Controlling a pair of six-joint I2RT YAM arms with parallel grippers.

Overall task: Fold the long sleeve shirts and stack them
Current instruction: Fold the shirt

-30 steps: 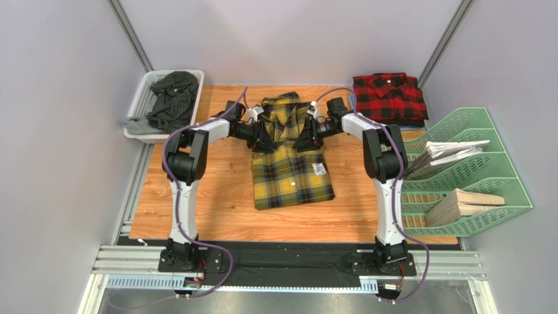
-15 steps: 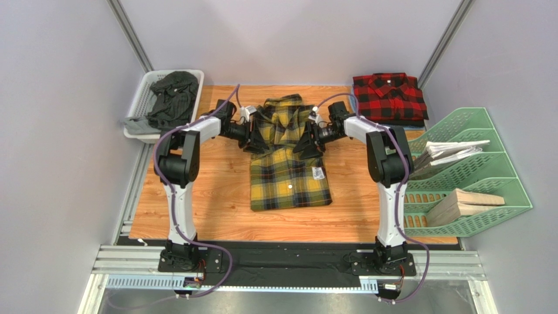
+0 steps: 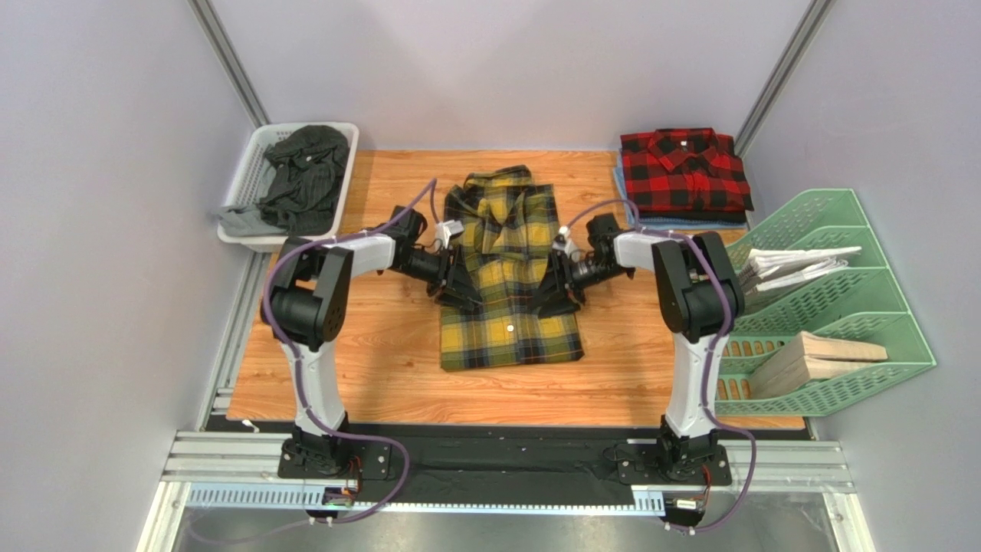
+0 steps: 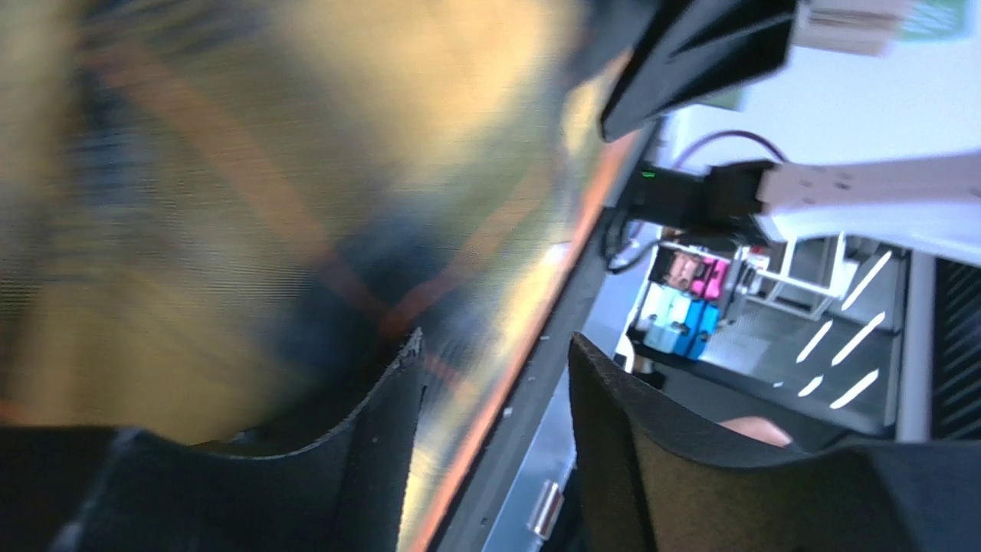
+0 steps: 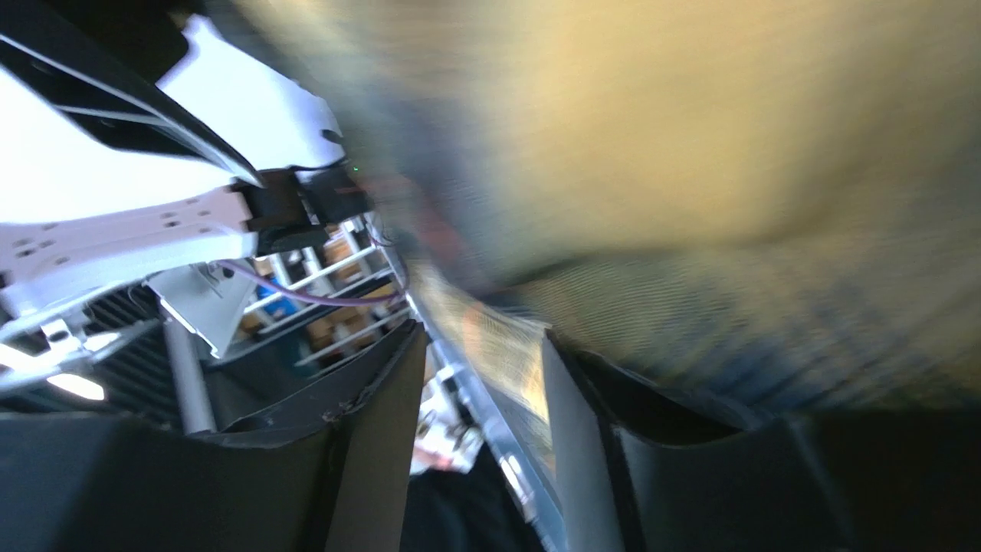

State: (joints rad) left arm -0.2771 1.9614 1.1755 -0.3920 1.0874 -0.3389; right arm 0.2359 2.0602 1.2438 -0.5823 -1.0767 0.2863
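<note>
The yellow plaid shirt (image 3: 509,270) lies flat in the middle of the table, collar at the far end and sides folded in. My left gripper (image 3: 461,290) rests low at its left edge and my right gripper (image 3: 550,294) at its right edge, both pointing inward. In the left wrist view the left gripper (image 4: 495,380) shows an empty gap, with blurred yellow cloth (image 4: 230,173) beside one finger. The right gripper (image 5: 484,368) also shows an empty gap, beside blurred yellow cloth (image 5: 691,138). The red plaid shirt (image 3: 685,170) lies folded at the back right corner.
A white basket (image 3: 246,173) with dark grey clothes stands at the back left. A green file rack (image 3: 829,224) holding papers and a wooden block stands along the right edge. Something light blue (image 3: 628,196) lies under the red shirt.
Both grippers have slid along the yellow shirt's sides toward the near edge. The shirt's lower part lies about as before and its sides are no narrower.
</note>
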